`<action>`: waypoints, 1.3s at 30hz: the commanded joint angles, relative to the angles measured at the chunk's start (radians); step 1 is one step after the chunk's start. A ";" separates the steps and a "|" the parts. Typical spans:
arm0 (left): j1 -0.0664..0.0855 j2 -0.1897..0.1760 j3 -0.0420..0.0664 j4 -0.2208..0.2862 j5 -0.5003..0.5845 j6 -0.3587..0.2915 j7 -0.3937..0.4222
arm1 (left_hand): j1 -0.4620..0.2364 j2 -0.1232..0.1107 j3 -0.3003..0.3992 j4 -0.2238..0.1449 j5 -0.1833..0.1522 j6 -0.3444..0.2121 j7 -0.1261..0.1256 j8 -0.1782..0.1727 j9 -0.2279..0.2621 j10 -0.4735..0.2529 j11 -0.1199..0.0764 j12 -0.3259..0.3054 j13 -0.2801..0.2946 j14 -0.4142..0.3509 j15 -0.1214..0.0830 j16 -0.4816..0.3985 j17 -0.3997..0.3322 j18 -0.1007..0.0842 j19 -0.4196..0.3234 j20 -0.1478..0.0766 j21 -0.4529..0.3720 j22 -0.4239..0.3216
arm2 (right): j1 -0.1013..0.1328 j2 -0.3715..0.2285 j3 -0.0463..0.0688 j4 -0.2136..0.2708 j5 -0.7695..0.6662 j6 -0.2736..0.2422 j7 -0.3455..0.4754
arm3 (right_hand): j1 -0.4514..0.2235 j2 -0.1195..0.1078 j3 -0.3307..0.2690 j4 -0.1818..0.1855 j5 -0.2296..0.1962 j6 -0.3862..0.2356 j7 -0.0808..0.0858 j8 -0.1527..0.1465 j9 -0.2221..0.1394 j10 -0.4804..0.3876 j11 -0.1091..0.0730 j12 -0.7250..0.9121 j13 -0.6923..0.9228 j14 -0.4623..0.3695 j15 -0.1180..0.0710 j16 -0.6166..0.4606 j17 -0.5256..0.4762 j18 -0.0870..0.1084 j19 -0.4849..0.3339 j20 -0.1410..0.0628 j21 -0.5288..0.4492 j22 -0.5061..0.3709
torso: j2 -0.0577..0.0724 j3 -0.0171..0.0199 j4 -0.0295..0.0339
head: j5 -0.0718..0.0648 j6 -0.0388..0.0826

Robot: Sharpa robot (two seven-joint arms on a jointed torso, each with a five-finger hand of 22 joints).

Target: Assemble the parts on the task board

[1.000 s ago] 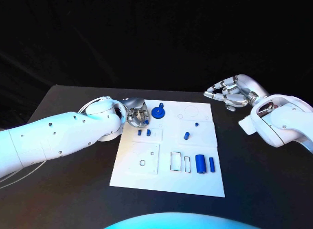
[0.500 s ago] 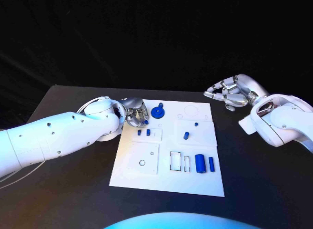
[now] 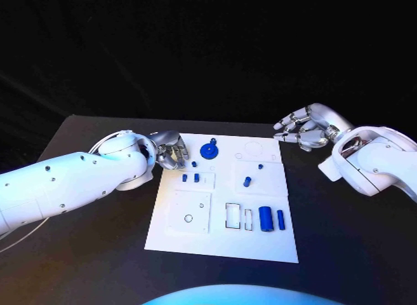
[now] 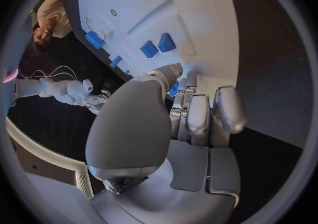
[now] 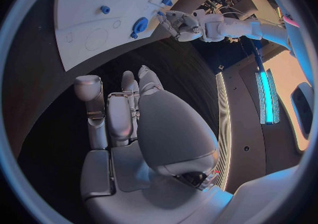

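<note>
At frame centre-left, left hand [image 3: 172,150] fingers curled together, empty, at the task board's [image 3: 222,238] upper-left edge near blue parts [image 3: 209,150]. Upper right, right hand [image 3: 304,127] fingers curled, empty, off the board over the table [image 3: 71,254].

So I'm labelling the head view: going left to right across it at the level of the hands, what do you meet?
Left hand → blue round part → board's empty circle outline → right hand.
</note>
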State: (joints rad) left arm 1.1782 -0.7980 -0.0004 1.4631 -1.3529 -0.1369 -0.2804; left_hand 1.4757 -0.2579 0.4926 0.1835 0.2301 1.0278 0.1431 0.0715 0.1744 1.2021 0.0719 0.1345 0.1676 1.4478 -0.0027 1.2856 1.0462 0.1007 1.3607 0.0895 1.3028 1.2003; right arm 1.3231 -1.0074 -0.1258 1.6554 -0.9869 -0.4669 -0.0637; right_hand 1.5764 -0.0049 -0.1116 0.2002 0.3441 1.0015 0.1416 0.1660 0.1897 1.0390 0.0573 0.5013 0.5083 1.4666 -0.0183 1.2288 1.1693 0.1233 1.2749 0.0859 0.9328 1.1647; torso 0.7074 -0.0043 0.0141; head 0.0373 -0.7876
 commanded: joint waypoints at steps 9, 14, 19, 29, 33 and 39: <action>0.017 -0.085 0.003 0.037 0.593 -0.201 0.201 | -0.028 0.013 0.004 0.008 -0.003 0.037 0.011 0.007 -0.016 -0.002 0.015 -0.015 0.003 -0.172 0.007 -0.293 -0.397 0.064 -0.218 0.006 -0.302 -0.347 | -0.028 0.029 -0.003 0.010 -0.613 0.188 -0.157 | 0.042 -0.053 0.055 0.042 -0.025 0.073 -0.010 -0.040 -0.019 0.102 0.002 -0.240 -0.219 0.048 0.003 0.100 0.098 -0.028 0.090 -0.001 0.181 0.132 | 0.001 -0.0006 0.0002 | -0.050 0.018; 0.018 -0.112 -0.001 0.069 0.909 -0.237 0.300 | -0.019 0.029 0.002 -0.002 -0.004 0.049 0.011 0.009 -0.021 0.021 0.008 0.008 0.012 -0.200 0.004 -0.358 -0.473 0.077 -0.252 0.004 -0.373 -0.417 | -0.049 0.050 -0.006 0.011 -0.719 0.195 -0.189 | 0.041 -0.068 0.064 0.057 -0.044 0.068 -0.002 -0.056 -0.025 0.107 0.009 -0.269 -0.245 0.049 0.007 0.110 0.108 -0.034 0.101 0.003 0.207 0.151 | 0.002 -0.0005 -0.0008 | -0.060 0.021; 0.017 -0.138 -0.004 0.101 1.144 -0.200 0.395 | -0.015 0.037 -0.003 -0.010 -0.003 0.058 0.007 0.014 -0.023 0.028 0.003 0.022 0.018 -0.198 0.000 -0.367 -0.482 0.079 -0.254 0.001 -0.393 -0.436 | -0.062 0.078 -0.008 0.002 -0.764 0.211 -0.209 | 0.038 -0.078 0.071 0.069 -0.051 0.066 0.002 -0.066 -0.029 0.108 0.014 -0.287 -0.262 0.052 0.010 0.125 0.123 -0.039 0.113 0.007 0.234 0.170 | 0.002 -0.0012 -0.0002 | -0.072 0.021; 0.017 -0.165 -0.007 0.139 1.283 -0.171 0.463 | -0.012 0.043 -0.008 -0.016 -0.003 0.061 0.006 0.015 -0.024 0.027 0.001 0.030 0.022 -0.200 0.000 -0.372 -0.487 0.080 -0.256 -0.001 -0.406 -0.448 | -0.081 0.122 -0.011 -0.026 -0.810 0.208 -0.237 | 0.033 -0.088 0.082 0.083 -0.053 0.068 0.002 -0.076 -0.032 0.111 0.017 -0.306 -0.282 0.060 0.014 0.156 0.157 -0.048 0.134 0.009 0.282 0.203 | 0.001 -0.0025 -0.0007 | -0.078 0.015; 0.017 -0.168 -0.007 0.146 1.294 -0.167 0.475 | -0.012 0.043 -0.009 -0.017 -0.003 0.061 0.006 0.015 -0.025 0.027 0.001 0.031 0.022 -0.201 0.000 -0.373 -0.488 0.080 -0.257 -0.001 -0.408 -0.451 | -0.089 0.140 -0.012 -0.039 -0.813 0.210 -0.240 | 0.038 -0.086 0.092 0.083 -0.053 0.071 0.002 -0.079 -0.033 0.113 0.017 -0.312 -0.290 0.061 0.014 0.162 0.162 -0.050 0.139 0.010 0.295 0.211 | 0.002 -0.0025 0.0002 | -0.077 0.015; 0.017 -0.172 -0.007 0.151 1.298 -0.167 0.482 | -0.011 0.044 -0.012 -0.021 -0.003 0.060 0.007 0.014 -0.026 0.024 0.002 0.033 0.023 -0.201 0.000 -0.374 -0.489 0.080 -0.258 -0.001 -0.414 -0.456 | -0.101 0.167 -0.013 -0.072 -0.815 0.207 -0.237 | 0.049 -0.079 0.114 0.082 -0.061 0.079 0.001 -0.081 -0.033 0.120 0.016 -0.320 -0.301 0.060 0.013 0.167 0.165 -0.052 0.142 0.010 0.304 0.220 | 0.003 -0.0016 0.0009 | -0.076 0.013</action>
State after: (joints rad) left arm 1.1940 -0.9698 -0.0077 1.6100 -0.0914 -0.3220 0.1635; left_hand 1.4668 -0.2223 0.4817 0.1692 0.2302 1.0828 0.1480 0.0803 0.1500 1.2269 0.0756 0.1612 0.1902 1.2492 0.0004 0.9175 0.5578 0.1704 1.1096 0.0912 0.8945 0.7455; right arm 1.2260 -0.8445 -0.1379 1.5897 -1.7712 -0.2733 -0.2882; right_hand 1.6142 -0.0874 -0.0024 0.2834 0.2864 1.0720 0.1428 0.0910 0.1577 1.1515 0.0742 0.1868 0.2086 1.4665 -0.0107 1.3889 1.3080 0.0916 1.4085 0.0955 1.2317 1.3079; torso 0.7091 -0.0066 0.0149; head -0.0397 -0.7739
